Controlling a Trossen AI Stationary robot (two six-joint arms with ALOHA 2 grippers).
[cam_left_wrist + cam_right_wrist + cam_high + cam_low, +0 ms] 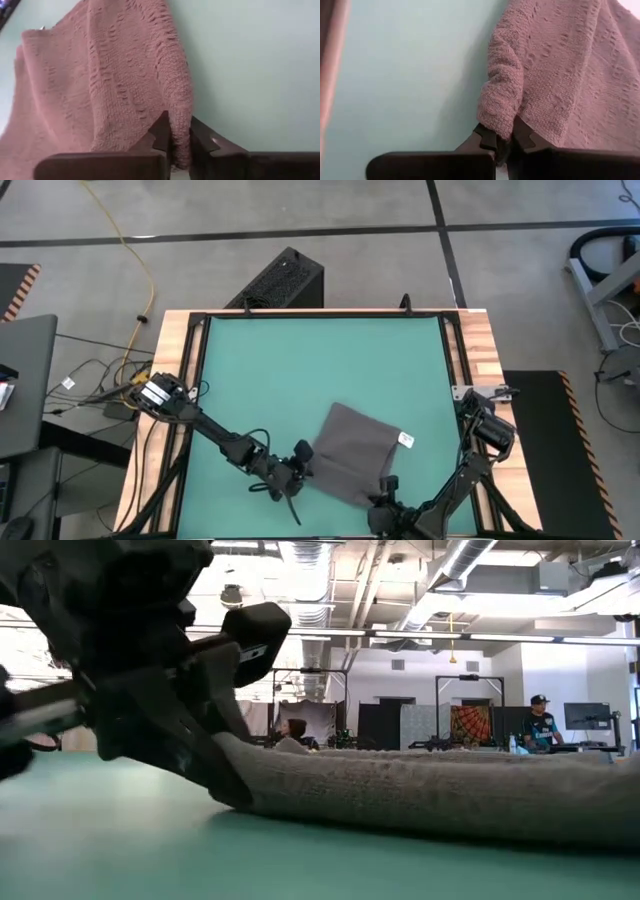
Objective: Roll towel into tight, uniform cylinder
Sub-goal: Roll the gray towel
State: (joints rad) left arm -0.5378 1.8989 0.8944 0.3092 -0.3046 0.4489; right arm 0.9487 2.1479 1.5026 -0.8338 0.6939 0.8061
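The dark grey towel point(352, 458) lies spread on the green mat point(300, 360), near the mat's front edge, turned like a diamond. Its small white tag point(406, 440) is at the right edge. My left gripper point(303, 464) is shut at the towel's left corner. My right gripper point(385, 491) is shut at its near corner. In the low view the towel point(430, 790) lies as a low ridge on the mat, with a dark gripper at its left end. My left gripper point(180, 142) pinches a raised ridge of the towel's left edge point(179, 117) between its two fingers point(161, 134), coming in slanting down from the table's left. The rest of the towel lies on the mat. My right gripper point(503, 140) pinches the bunched near corner point(501, 117) of the towel between its two fingers point(522, 134), slanting down from the table's near right side. The corner stands up a little from the mat; the cloth beyond it lies flat.
A black box point(282, 280) stands on the floor beyond the table's far edge. The wooden table frame point(480, 350) borders the mat. The mat's far half is bare. People point(540, 720) show in the room behind the table.
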